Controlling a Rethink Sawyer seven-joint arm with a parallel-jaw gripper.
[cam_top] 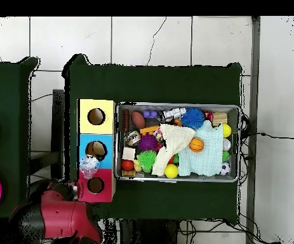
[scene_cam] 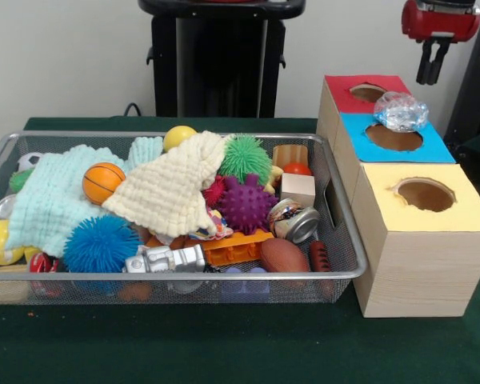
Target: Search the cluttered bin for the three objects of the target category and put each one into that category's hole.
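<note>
Jaws: nearly together, empty, hanging to the right of the red box (scene_cam: 360,92); clear crinkly ball (scene_cam: 401,111) resting on the blue top at the rim of the hole (scene_cam: 394,138), not in, so it probably wants nudging in; bin (scene_cam: 176,276) alongside on bench.

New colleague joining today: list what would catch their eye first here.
The bin brims with toys and cloths, a purple spiky ball near its middle. Beside it stand three boxes topped red, blue and yellow; a clear crinkly object sits by the hole. The gripper hangs to the right of the red one.
</note>
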